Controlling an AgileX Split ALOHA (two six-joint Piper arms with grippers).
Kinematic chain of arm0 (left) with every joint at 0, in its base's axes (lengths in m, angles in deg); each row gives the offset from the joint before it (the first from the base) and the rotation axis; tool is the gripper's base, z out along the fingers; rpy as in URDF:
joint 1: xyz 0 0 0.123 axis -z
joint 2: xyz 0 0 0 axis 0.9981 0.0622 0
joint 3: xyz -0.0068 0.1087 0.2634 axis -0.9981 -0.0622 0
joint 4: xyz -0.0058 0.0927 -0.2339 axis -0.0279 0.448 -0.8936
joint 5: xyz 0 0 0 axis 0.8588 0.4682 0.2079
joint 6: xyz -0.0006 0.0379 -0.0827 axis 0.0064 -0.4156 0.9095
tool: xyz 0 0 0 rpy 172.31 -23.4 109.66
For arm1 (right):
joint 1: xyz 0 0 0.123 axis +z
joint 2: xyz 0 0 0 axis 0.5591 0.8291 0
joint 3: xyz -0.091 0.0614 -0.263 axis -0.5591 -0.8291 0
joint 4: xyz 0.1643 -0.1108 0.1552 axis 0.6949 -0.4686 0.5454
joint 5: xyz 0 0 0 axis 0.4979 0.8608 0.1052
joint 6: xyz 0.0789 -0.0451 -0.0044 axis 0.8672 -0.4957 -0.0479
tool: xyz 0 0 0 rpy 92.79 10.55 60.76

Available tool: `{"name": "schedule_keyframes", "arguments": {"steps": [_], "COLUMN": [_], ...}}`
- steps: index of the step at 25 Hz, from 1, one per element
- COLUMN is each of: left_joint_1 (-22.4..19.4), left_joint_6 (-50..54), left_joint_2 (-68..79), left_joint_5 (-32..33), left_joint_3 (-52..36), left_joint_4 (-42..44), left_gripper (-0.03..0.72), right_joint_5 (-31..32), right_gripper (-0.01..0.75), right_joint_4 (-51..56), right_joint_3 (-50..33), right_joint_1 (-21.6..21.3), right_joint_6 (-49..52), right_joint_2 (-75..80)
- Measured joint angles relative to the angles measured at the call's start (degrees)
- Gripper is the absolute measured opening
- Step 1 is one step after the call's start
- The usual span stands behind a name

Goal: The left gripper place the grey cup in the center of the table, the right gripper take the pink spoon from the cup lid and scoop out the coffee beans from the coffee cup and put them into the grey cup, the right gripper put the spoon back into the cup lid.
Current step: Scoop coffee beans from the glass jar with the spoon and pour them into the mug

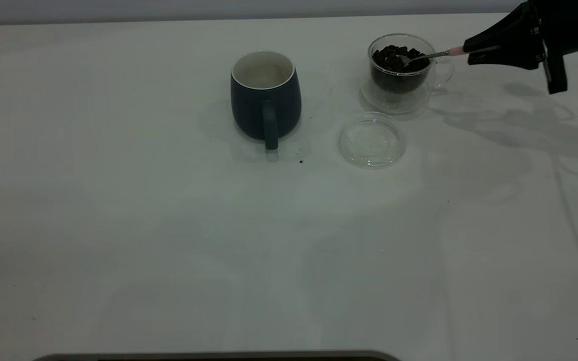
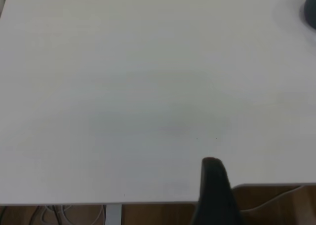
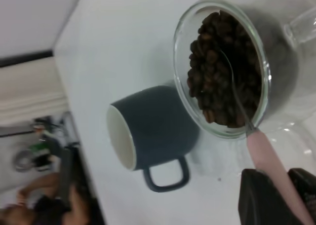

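**Spoon bowl in the beans, right end effector gripping the handle**

The small teaspoon with a shiny metal bowl and pale pink handle (image 1: 432, 54) reaches out from the tips of the black pointed right end effector (image 1: 471, 50), which is pinched on the pink end. Its metal bowl lies among the heap of dark brown coffee beans (image 1: 397, 59) inside the clear double-walled glass cup (image 1: 400, 75), just beyond the fingertips. The round transparent glass lid (image 1: 372, 139) lies flat on the plain white counter (image 1: 168, 225), near the glass cup. Farther out from the end effector stands the rounded dark blue-grey ceramic mug (image 1: 266, 95), upright, white inside. The left end effector (image 2: 213, 193) is held high above the counter, well apart; I cannot tell how its fingers stand. A pale wall runs behind the counter.
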Motion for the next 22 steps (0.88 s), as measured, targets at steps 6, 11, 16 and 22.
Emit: {"name": "schedule_keyframes", "arguments": {"steps": [6, 11, 16, 22], "left_joint_1": [0.00, 0.00, 0.00, 0.00], "left_joint_6": [0.00, 0.00, 0.00, -0.05], "left_joint_2": [0.00, 0.00, 0.00, 0.00], "left_joint_5": [0.00, 0.00, 0.00, 0.00], "left_joint_3": [0.00, 0.00, 0.00, 0.00], "left_joint_4": [0.00, 0.00, 0.00, 0.00], "left_gripper": [0.565, 0.565, 0.565, 0.565], "right_joint_5": [2.60, 5.19, 7.59, 8.25], "right_gripper": [0.106, 0.106, 0.106, 0.106], "right_joint_4": [4.43, 4.97, 2.20, 1.48], "right_joint_3": [0.00, 0.02, 0.02, 0.02], "right_joint_1": [-0.14, -1.50, -4.01, -5.63], "right_joint_6": [-1.17, -1.38, -1.46, -4.22], "right_joint_2": [1.99, 1.98, 1.98, 1.98]}}
